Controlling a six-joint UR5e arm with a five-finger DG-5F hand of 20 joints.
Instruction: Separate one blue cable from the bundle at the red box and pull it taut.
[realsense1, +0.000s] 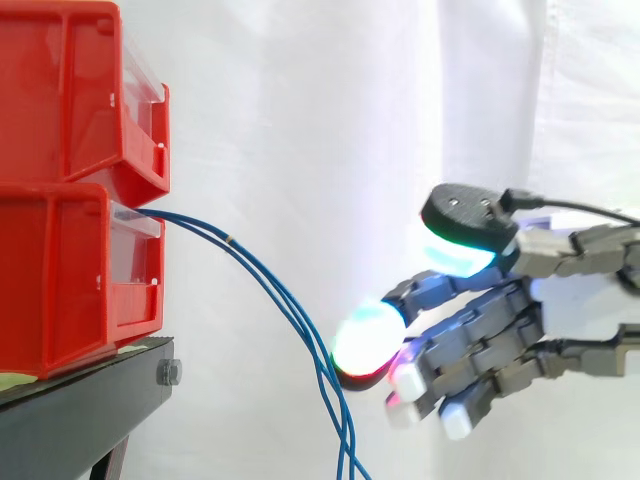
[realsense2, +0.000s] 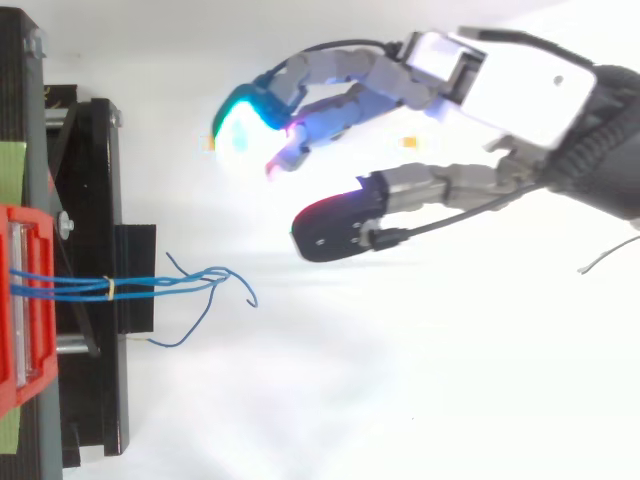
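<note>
A bundle of thin blue cables (realsense1: 262, 285) comes out of the lower red box (realsense1: 70, 275) and droops down to the right. In the top view the blue cables (realsense2: 150, 286) are tied with a yellow band close to the red box (realsense2: 22, 300), and their loose ends fan out to the right. My hand (realsense1: 500, 335) hangs to the right of the bundle with its fingers relaxed and spread and nothing between them. One glowing fingertip (realsense1: 368, 338) lies close beside the cables. From above, the hand (realsense2: 520, 95) stands apart from the cable ends.
A second red box (realsense1: 70, 95) is stacked on the lower one. Both rest on a black stand (realsense1: 90, 400) at the left. A white curtain hangs behind.
</note>
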